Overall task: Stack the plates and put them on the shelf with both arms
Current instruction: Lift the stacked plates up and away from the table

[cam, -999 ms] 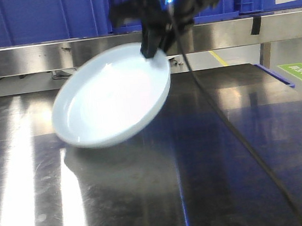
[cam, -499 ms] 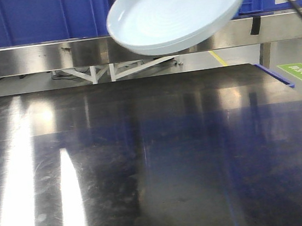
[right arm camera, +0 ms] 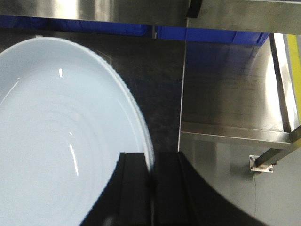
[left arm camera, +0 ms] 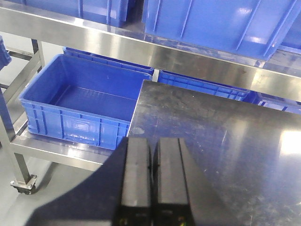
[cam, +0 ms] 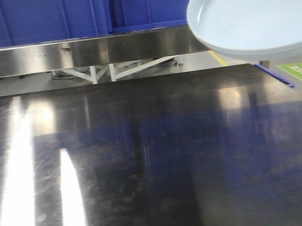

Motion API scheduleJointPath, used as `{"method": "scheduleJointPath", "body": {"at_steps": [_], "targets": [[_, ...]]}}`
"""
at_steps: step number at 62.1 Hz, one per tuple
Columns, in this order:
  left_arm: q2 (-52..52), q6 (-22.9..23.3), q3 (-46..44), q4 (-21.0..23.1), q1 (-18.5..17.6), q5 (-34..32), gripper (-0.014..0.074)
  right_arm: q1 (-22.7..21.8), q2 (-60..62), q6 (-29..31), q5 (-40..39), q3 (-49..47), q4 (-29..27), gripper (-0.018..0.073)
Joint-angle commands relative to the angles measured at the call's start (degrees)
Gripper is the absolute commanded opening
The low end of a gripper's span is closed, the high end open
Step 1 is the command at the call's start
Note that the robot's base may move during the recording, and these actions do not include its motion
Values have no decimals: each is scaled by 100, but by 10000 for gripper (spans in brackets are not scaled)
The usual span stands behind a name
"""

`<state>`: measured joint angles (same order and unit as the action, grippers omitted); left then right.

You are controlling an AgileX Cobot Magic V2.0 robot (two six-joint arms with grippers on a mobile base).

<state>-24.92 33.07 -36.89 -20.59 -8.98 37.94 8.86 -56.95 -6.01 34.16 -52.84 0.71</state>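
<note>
While aloft, plate (right arm camera: 56, 132) w/in end effector (right arm camera: 151, 165)

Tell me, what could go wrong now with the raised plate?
The right gripper pinches the plate at only one spot of its rim, so it may tilt or slip out. The left gripper is shut, off the plate, so it gives no second support. The plate hangs well short of the shelf rail but might knock it later.

Dark glossy tabletop (cam: 146, 163) streaked with light, grey floor (cam: 26, 83) behind
</note>
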Motion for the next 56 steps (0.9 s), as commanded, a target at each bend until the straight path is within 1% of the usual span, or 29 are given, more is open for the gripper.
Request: {"method": "scheduleJointPath", "body": {"at_steps": [1,10,56], "targets": [[-42,42,-157,-74,11,-451,90,-52,465,26,-653,74,-71,48],[-42,42,-157,-74,11,-451,90,-52,722,26,-678,208,-71,48],[-42,42,-157,-74,11,-451,90,-52,706,26,-640,215,-71,48]]}}
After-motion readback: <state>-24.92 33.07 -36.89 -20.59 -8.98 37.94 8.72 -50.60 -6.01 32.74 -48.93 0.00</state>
